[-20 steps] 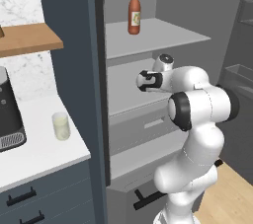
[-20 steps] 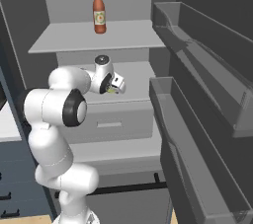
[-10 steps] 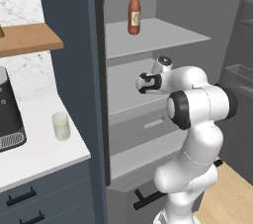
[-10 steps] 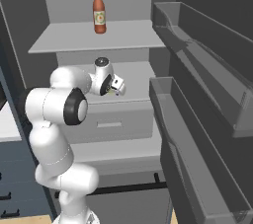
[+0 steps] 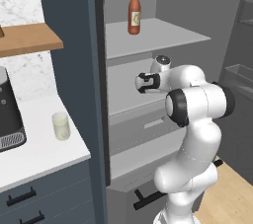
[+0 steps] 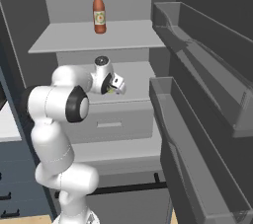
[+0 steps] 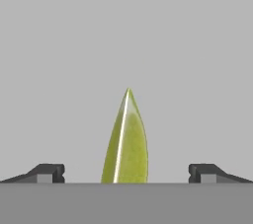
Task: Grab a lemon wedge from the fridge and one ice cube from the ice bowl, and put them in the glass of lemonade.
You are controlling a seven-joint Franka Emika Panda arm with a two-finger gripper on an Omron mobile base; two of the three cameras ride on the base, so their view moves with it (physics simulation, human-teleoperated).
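The open fridge (image 5: 74, 70) held pale grey shelves. On the top shelf (image 6: 74, 38) a red-brown bottle (image 6: 99, 13) stood upright, alone. On the shelf below (image 7: 126, 30), a yellow-green lemon wedge (image 7: 126, 144) lay on the bare grey surface. Left of the fridge, the white countertop (image 5: 34, 149) carried a glass (image 5: 61, 126) of pale liquid and, beside it, a dark coffee machine (image 5: 9, 114).

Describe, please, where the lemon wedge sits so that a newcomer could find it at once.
Look into the open fridge: a red bottle stands on the upper shelf. On the pale shelf below, the lemon wedge lies between the open gripper's fingertips, the one small yellow-green piece there.
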